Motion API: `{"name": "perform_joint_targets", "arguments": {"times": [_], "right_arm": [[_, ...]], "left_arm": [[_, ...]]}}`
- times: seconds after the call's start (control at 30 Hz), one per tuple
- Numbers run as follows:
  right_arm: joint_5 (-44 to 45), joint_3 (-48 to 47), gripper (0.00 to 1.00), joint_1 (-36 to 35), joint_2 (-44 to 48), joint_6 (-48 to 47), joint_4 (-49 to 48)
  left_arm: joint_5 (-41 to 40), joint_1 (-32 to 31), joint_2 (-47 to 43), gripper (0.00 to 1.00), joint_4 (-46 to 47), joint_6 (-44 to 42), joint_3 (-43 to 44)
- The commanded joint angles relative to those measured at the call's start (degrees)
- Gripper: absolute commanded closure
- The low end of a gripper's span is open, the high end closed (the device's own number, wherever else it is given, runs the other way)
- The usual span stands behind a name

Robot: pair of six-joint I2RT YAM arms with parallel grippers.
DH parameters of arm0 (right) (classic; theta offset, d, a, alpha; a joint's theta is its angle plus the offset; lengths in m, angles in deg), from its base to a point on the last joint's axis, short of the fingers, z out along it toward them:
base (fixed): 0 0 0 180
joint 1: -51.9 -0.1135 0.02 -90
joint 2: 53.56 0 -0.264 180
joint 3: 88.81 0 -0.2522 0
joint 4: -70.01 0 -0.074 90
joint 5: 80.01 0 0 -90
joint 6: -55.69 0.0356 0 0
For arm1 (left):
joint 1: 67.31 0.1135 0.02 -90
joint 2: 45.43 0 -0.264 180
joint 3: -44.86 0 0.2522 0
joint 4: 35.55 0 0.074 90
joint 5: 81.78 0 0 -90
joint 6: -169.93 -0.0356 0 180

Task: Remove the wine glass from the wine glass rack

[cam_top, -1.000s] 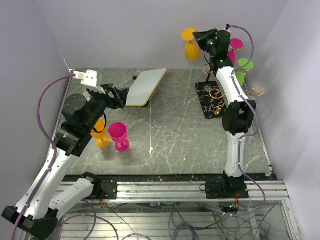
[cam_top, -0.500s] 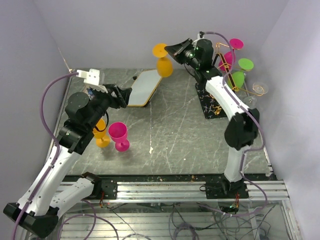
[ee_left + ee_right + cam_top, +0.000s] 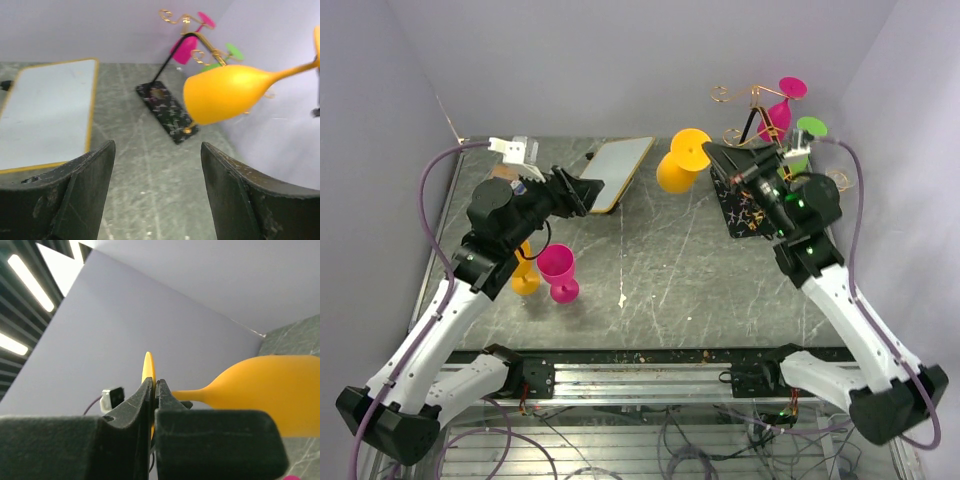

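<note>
The right gripper is pinched tight on the flat round foot of the orange wine glass. The glass lies on its side up in the air, its bowl pointing down and toward the back. It is off the wine glass rack and just to the left of it, above the back part of the table. The right arm's elbow sticks out low by the near right corner. Its long white part then reaches toward the back, and the hand turns to the left.

The rack stands in the back right corner on its black base. A pink glass and a green glass hang upside down on its gold wire arms.

The left gripper is wide open and holds nothing — it points to the right, facing the orange glass. Under it, a white board with a yellow rim lies near the back edge. The left arm is bent the same way, its elbow low by the near left corner. Beside it, near the left edge, a small orange glass and a small pink glass stand upright, close together.
</note>
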Motion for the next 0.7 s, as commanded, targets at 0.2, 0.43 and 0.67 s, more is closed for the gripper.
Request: {"name": "perform_joint_targets", "arguments": {"times": [0.2,0.43,0.67], "right_arm": [[1.71,15.71,1.00,-0.01,14.15,19.21,-21.83],[-2.20,18.79,1.00,0.04,11.51,32.05,-37.68],[-4.03,21.57,1.00,0.02,6.22,42.38,-50.12]], "left_arm": [[24.11,1.04,4.79,0.22,34.76,31.54,-4.32],[27.95,1.06,10.19,0.23,53.07,44.83,-7.36],[32.31,0.42,13.96,0.28,60.34,50.94,-6.80]]}}
